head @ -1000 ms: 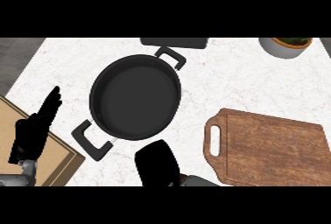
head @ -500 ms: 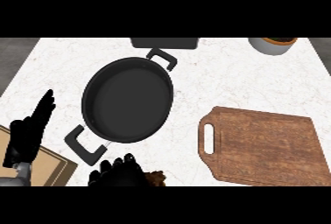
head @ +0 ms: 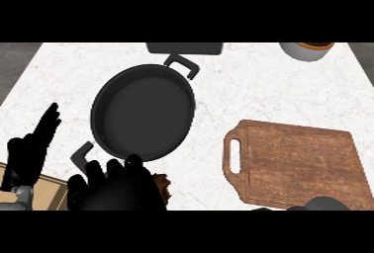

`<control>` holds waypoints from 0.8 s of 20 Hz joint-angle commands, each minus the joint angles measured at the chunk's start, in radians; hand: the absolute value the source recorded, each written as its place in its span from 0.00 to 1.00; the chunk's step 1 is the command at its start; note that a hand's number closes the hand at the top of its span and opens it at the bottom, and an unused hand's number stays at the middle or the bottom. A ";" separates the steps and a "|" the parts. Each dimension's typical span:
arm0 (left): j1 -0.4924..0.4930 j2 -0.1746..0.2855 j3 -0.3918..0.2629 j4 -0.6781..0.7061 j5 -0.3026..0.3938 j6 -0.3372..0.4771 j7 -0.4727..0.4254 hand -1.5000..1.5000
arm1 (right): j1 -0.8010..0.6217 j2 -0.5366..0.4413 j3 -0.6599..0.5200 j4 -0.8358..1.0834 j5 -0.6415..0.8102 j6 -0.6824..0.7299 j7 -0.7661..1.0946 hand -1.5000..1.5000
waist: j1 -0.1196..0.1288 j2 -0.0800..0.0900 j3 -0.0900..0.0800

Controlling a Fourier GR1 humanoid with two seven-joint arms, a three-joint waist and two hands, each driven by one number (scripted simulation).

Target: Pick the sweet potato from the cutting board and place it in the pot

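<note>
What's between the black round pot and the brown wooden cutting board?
Nothing: the head view shows only bare white marble counter between the black round pot and the brown wooden cutting board.

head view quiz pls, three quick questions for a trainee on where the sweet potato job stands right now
1. True or false: the sweet potato lies on the cutting board.
2. The right hand curls round the sweet potato. Where is this hand relative to the pot?
A) over the pot's middle
B) at the pot's near rim, by its lower handle
C) beyond the pot's far handle
3. Fill in: the left hand rests ____, fingers up, at the view's left edge.

Key: 1 false, the board is bare and the right hand holds the sweet potato; 2 B; 3 open.
</note>
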State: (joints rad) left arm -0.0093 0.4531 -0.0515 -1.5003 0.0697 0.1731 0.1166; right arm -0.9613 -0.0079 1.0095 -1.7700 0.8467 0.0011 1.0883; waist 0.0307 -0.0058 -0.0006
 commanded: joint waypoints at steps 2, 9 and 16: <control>0.004 -0.025 0.001 0.017 -0.007 0.003 -0.012 0.50 | -0.067 0.007 -0.121 0.051 -0.033 -0.108 0.051 1.00 | -0.011 0.005 0.000; 0.014 -0.036 0.019 0.045 -0.025 -0.013 -0.069 0.50 | -0.170 0.008 -0.252 0.322 -0.140 -0.221 -0.145 1.00 | -0.006 0.011 -0.001; 0.007 -0.027 0.033 -0.042 -0.026 -0.023 0.041 0.50 | -0.216 0.008 -0.331 0.611 -0.203 -0.295 -0.385 1.00 | -0.002 0.011 0.000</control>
State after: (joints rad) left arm 0.0058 0.4177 -0.0323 -1.5303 0.0360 0.1671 0.1207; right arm -1.1560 -0.0008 0.7176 -1.3140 0.6883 -0.2368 0.8278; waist 0.0252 0.0026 0.0009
